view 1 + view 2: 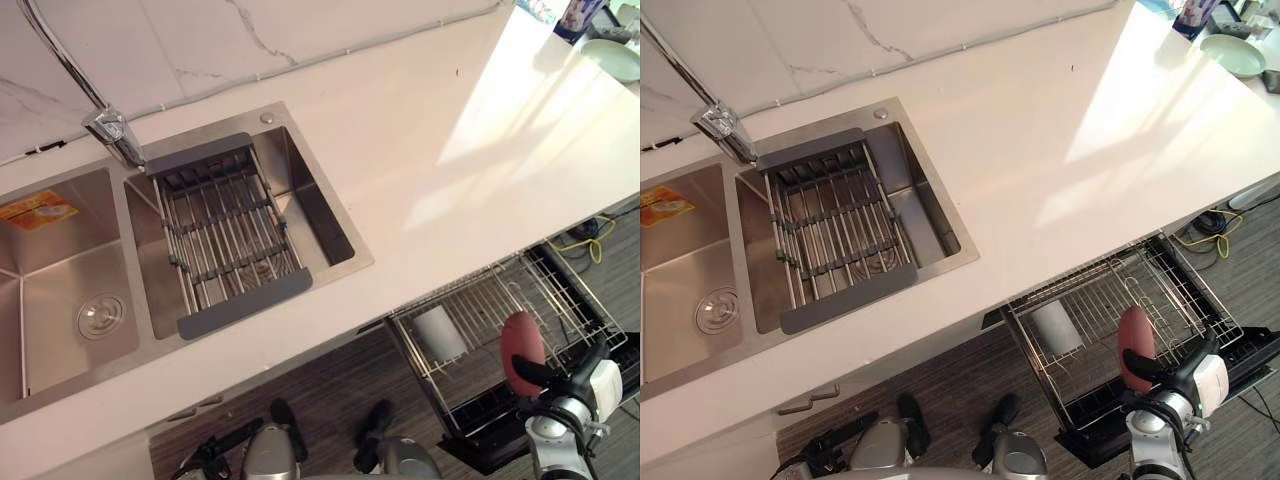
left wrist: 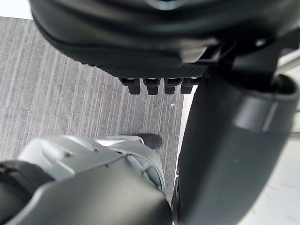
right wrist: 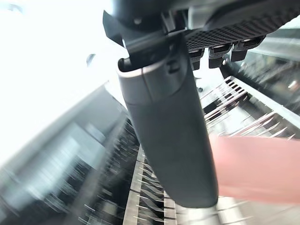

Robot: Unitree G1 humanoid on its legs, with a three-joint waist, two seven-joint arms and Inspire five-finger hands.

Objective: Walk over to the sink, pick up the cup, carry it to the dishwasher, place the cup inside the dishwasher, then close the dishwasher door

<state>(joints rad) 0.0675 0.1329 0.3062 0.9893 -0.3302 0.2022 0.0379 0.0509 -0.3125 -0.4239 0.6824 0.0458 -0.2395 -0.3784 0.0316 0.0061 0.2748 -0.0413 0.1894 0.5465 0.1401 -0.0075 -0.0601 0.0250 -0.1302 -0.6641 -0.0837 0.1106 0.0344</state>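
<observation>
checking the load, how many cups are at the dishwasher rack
1: a white cup sits in the left part of the dishwasher rack; a red plate is by the right hand over its right part. More may be hidden.

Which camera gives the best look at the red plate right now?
The left eye view: the red plate shows nearly whole, by the right hand over the dishwasher rack. The right eye view shows the plate much the same. The right wrist view catches just its pink side.
</observation>
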